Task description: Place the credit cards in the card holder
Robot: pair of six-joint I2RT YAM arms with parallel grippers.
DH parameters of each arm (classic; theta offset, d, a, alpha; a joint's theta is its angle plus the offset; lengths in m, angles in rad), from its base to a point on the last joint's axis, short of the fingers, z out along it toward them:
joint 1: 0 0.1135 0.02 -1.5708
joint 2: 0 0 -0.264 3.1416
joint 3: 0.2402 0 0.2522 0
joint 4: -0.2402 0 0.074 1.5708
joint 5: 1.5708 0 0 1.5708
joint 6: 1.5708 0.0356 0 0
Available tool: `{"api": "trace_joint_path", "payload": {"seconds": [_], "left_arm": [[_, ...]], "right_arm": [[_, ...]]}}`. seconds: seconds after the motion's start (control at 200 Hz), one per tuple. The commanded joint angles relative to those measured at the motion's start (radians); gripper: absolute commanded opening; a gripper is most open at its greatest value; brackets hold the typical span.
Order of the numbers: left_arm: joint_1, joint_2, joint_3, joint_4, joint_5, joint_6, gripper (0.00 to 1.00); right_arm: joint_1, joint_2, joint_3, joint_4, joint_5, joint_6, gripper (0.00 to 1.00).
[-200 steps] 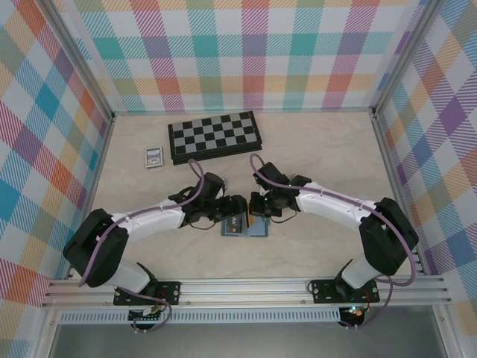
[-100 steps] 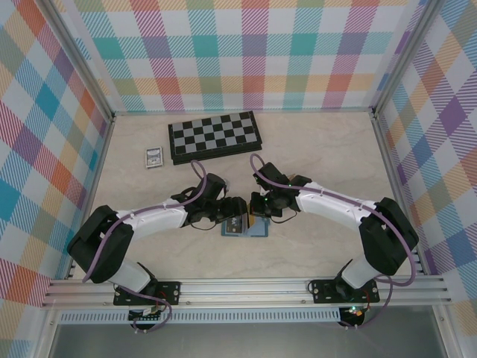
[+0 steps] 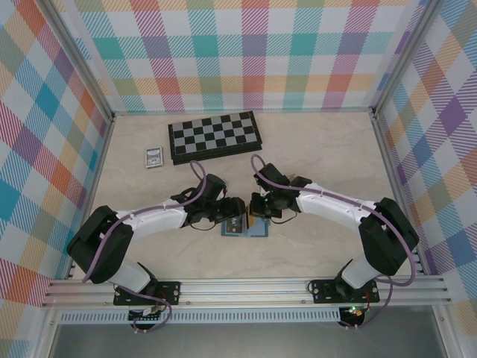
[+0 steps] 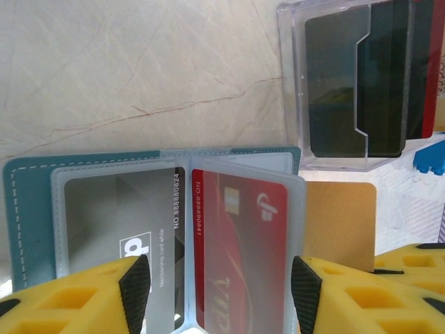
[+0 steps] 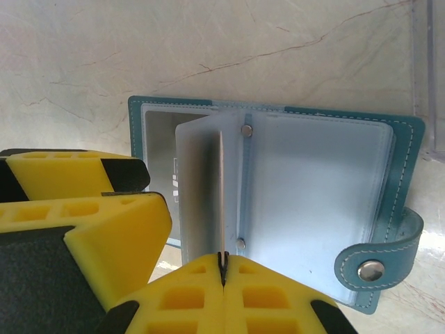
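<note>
Red card [image 4: 236,236] is sitting inside a clear sleeve [image 4: 243,165] of the holder [image 4: 21,209], so I am judging the step in hand as sliding a tan card into a sleeve. To do it well, I am aiming to hold the leaf [image 5: 198,188] taut, push the card straight along its length, and avoid any twist that creases the plastic. The left gripper [image 4: 221,278] is standing about half spread, its pads either side of the sleeve; I cannot tell whether they are touching it. The right gripper [image 5: 222,263] is pinching the tan card, jaws fully closed on it. Just over the holder the tan card [image 4: 341,216] is held upright. Farther off, a clear box [image 4: 295,104] is holding dark cards [image 4: 382,83].
</note>
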Motion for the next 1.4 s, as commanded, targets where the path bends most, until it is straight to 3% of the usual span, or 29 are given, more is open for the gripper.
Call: {"api": "trace_joint_path", "payload": {"seconds": [0.0,0.115,0.2,0.485,1.07,1.255,1.395], "left_arm": [[-0.012,-0.019,-0.011,-0.004,-0.011,0.001,0.56],[-0.013,-0.016,-0.014,0.004,-0.01,-0.001,0.53],[-0.013,-0.016,-0.014,0.016,-0.002,-0.003,0.59],[-0.012,-0.028,-0.03,0.055,0.007,-0.011,0.63],[-0.012,-0.018,-0.041,0.069,0.018,-0.018,0.66],[-0.013,-0.011,-0.036,0.067,0.02,-0.016,0.65],[-0.013,-0.011,-0.041,0.066,0.016,-0.014,0.57]], "right_arm": [[-0.007,-0.031,-0.01,0.009,-0.015,0.01,0.0],[-0.007,-0.033,-0.012,0.006,-0.01,0.011,0.0],[-0.009,-0.033,-0.011,0.009,-0.016,0.01,0.0],[-0.02,-0.064,-0.036,0.037,-0.03,0.028,0.0],[-0.047,-0.064,-0.097,0.138,-0.113,0.053,0.0],[-0.049,-0.062,-0.099,0.131,-0.105,0.056,0.0],[-0.049,-0.059,-0.091,0.108,-0.094,0.051,0.0]]}}
